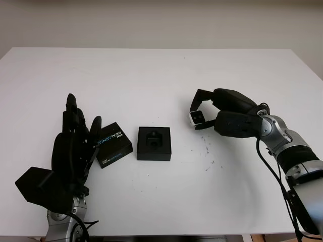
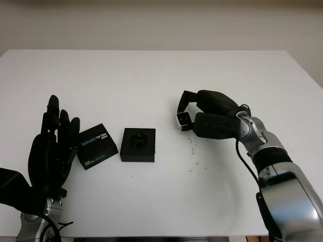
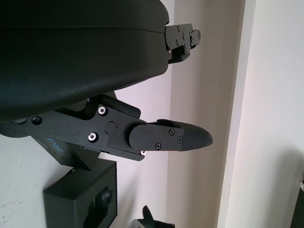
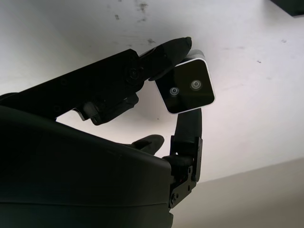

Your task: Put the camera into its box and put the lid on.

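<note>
Holding the camera [image 1: 196,117] in a fingertip pinch, the right hand [image 1: 222,115] sits above the white table [image 1: 161,75], right of centre. Camera is small, with a silver body and a black front face carrying two lenses; in the right wrist view the fingers [image 4: 161,52] clamp it from opposite edges, and its face is turned toward the palm. It is clear of the table surface and well apart from the box. Box [image 1: 154,143] is black and square, lying open on the table near the middle, with a moulded recess in its insert; nothing is seated in it. Lid [image 1: 113,144] is black, printed "REALSENSE", lying flat just left of the box with a narrow gap between them, turned at an angle to it. Left hand [image 1: 73,146] is open and holds nothing, at the table's front left, just beside the lid's left edge; contact with the lid cannot be judged.
</note>
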Controlling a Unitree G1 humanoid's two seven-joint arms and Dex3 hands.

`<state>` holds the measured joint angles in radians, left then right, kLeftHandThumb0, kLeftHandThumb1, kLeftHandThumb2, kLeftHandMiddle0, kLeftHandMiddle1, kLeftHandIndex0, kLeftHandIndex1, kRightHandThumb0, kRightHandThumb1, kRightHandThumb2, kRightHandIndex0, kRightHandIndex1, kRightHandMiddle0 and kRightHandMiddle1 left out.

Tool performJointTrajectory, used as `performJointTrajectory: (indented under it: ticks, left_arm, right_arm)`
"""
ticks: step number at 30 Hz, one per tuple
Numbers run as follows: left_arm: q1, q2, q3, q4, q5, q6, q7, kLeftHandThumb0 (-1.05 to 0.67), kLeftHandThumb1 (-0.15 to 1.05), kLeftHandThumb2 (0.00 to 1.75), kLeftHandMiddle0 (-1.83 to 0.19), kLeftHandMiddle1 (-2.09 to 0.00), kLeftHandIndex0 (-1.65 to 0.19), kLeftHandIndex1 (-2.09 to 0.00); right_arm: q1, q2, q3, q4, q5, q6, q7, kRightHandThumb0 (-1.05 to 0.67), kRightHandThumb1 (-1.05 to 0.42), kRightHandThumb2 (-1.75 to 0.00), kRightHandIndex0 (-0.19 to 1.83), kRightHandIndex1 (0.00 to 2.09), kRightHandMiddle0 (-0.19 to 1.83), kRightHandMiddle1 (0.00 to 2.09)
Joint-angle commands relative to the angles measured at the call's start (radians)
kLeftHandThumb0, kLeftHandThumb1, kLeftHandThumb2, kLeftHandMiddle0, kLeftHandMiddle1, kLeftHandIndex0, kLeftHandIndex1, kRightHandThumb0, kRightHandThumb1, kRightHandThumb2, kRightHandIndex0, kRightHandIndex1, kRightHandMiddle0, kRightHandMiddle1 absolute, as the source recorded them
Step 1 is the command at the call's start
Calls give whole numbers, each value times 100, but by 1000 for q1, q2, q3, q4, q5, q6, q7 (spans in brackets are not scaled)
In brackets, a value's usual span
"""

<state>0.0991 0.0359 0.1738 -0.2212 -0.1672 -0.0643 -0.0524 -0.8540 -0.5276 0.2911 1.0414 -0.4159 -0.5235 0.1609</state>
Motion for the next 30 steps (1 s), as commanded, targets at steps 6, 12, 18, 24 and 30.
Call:
performJointTrajectory:
  ticks: [6,12,18,24,30]
  left_arm:
    - [4,5,-1,-10,-1,-6,-4,-55,105,30,4,-5,11,-7]
    - [9,1,-5,-15,1,-12,-3,-55,105,30,4,-5,11,-7]
    - [6,-3,-6,-9,4,-18,1,-56,105,30,3,-5,10,-7]
    - [11,-7,-15,-14,15,-19,10,-55,105,31,3,-5,10,-7]
    - [16,-19,-26,-16,13,-23,13,-55,105,31,4,-5,11,-6]
  right_arm:
    - [17,27,-59,-22,69,22,30,-39,-97,-6,34,15,28,188]
    - [50,45,-103,-118,127,94,71,-40,-97,-5,32,12,26,178]
    - [121,87,-155,-323,212,273,128,-42,-99,-6,33,10,24,185]
    - [216,131,-197,-614,295,550,181,-40,-98,-5,35,10,22,200]
    - [318,167,-201,-946,334,894,207,-37,-100,-6,34,9,14,203]
